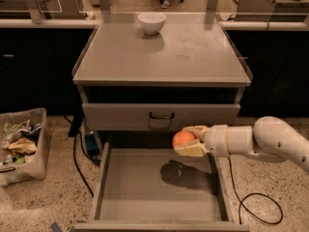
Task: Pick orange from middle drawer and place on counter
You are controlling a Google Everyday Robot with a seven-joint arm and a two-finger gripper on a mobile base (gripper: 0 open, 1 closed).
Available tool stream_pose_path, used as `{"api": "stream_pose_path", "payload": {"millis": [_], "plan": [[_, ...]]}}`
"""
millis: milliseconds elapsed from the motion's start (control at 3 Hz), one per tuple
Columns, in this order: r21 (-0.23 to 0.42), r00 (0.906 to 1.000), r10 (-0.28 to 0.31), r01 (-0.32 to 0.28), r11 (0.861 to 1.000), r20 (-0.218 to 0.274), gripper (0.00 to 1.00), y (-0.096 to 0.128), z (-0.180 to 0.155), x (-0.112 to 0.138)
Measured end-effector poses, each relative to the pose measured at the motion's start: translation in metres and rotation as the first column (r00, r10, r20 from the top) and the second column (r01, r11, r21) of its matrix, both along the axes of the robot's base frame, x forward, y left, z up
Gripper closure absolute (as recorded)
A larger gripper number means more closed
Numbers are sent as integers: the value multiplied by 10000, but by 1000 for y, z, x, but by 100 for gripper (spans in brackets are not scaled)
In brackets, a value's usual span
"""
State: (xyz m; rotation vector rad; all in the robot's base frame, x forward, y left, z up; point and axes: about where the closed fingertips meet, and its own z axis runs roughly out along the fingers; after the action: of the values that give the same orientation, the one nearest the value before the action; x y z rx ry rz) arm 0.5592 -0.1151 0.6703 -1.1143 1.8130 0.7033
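I can read no words, numbers, brands or signs anywhere here. My gripper (183,140), clasped around the orange (181,138) above the right rear of the open middle drawer (145,197), has a plain pale casing with no marking on it. The counter (145,57), the white bowl (151,22) and the upper drawer front (116,116) are all blank. The bin (37,153) on the floor to the left holds crumpled wrappers, but any print on them is too small to make out.
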Motion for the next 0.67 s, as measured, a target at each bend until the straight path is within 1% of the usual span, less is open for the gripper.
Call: {"api": "stream_pose_path", "payload": {"millis": [333, 667], "plan": [[1611, 9979, 150, -249, 9866, 625, 100, -20, 68, 5], [2519, 9929, 568, -817, 9643, 1046, 100, -41, 147, 18]]}}
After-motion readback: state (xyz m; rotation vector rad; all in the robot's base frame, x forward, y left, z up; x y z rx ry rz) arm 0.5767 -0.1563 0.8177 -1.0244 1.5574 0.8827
